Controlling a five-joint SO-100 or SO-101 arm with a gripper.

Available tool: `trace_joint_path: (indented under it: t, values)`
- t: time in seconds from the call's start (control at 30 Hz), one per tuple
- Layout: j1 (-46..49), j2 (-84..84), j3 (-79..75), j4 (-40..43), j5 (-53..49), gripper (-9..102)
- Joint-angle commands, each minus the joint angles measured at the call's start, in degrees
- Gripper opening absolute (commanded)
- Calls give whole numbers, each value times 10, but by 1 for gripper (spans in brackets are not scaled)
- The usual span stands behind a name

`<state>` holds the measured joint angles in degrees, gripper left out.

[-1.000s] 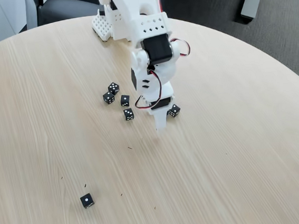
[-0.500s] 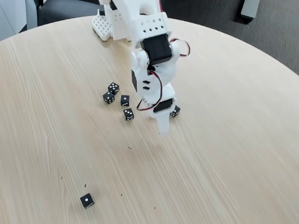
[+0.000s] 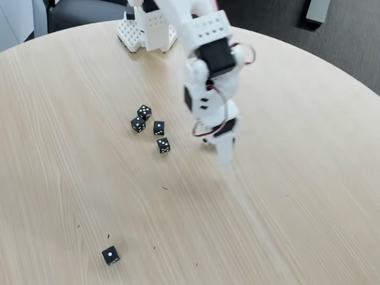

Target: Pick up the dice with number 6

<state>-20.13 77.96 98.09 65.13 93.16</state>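
My white gripper [image 3: 224, 157] hangs tip-down over the table, right of the dice cluster, and is motion-blurred. Whether its jaws are open or shut, or hold anything, cannot be made out. Several small black dice with white pips lie left of it: one die [image 3: 144, 112] at the back, another die [image 3: 138, 124] beside it, a third die [image 3: 159, 127], and the nearest die [image 3: 164, 145]. Their pips are too small to show which is the dice with number 6.
A lone black die [image 3: 110, 255] showing one pip lies near the front left. The round wooden table [image 3: 303, 199] has bare room on the right and front. The arm's white base [image 3: 145, 29] stands at the back edge.
The arm and gripper have swung to the right by a few centimetres. The black die that lay just right of the gripper tip is no longer visible.
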Motion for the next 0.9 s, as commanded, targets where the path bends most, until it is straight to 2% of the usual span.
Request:
trace_joint_path:
  t: [0.0, 0.23, 0.43, 0.87]
  values:
    - [-12, 13, -12, -3, -4, 29]
    - [-14, 12, -12, -4, -16, 28]
    - [-25, 13, -12, -4, -49, 32]
    - [-43, 13, -6, -4, -56, 31]
